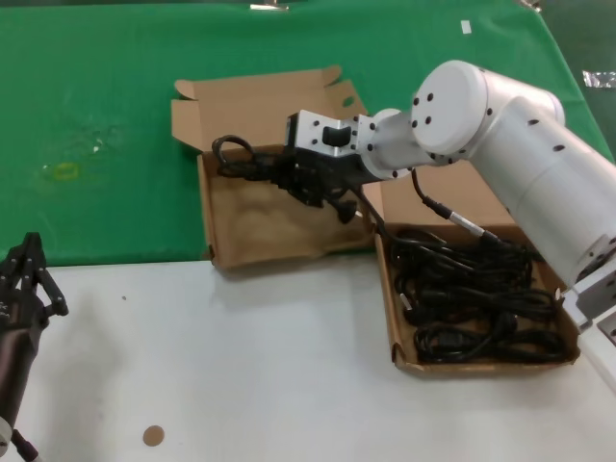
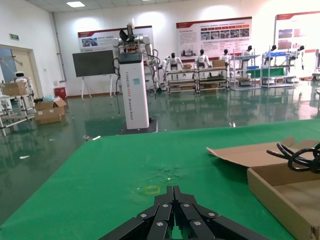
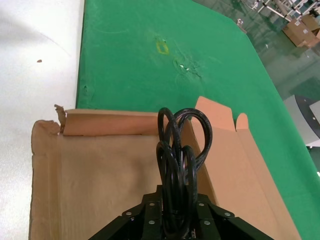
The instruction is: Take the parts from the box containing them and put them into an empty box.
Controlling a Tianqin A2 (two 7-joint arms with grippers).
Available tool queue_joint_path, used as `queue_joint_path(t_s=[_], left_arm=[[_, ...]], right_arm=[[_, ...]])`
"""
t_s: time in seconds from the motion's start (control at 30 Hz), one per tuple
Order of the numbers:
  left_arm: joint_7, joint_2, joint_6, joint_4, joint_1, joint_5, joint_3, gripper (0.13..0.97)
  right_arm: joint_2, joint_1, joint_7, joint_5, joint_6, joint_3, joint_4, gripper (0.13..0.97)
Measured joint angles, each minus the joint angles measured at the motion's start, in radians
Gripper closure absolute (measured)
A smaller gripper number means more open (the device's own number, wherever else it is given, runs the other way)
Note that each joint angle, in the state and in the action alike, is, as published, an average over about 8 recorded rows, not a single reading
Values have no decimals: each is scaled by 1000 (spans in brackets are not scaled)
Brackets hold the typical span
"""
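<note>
My right gripper (image 1: 279, 175) is shut on a coiled black power cable (image 1: 233, 151) and holds it above the far side of the empty box (image 1: 258, 229), whose wavy-tabbed lid lies open behind. In the right wrist view the cable loops (image 3: 181, 145) stick out past my gripper (image 3: 176, 199) over the bare box floor (image 3: 95, 175). The box containing the parts (image 1: 481, 364) sits to the right, full of tangled black cables (image 1: 472, 300). My left gripper (image 1: 34, 268) is shut and empty, parked at the table's left front; it also shows in the left wrist view (image 2: 173, 192).
A green cloth (image 1: 106, 125) covers the far half of the table; the near half is white (image 1: 241, 366). A small brown disc (image 1: 153, 436) lies near the front edge. In the left wrist view the empty box's wall (image 2: 280, 192) and the cable loop (image 2: 295, 157) appear.
</note>
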Motion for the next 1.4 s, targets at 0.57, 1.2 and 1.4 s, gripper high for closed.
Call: queue_joint_path(t_s=[0.57,1.2,1.4], left_arm=[[0,0,0,0,0,0,0,945],[0,0,0,0,0,0,0,943],[0,0,0,0,0,0,0,930]], right_arm=[[-21,17,-27,4,36,-12,-58,767],[15,-13,33,-9,36,-6,45,383],[23,-61,31,20,65,18,84,255]])
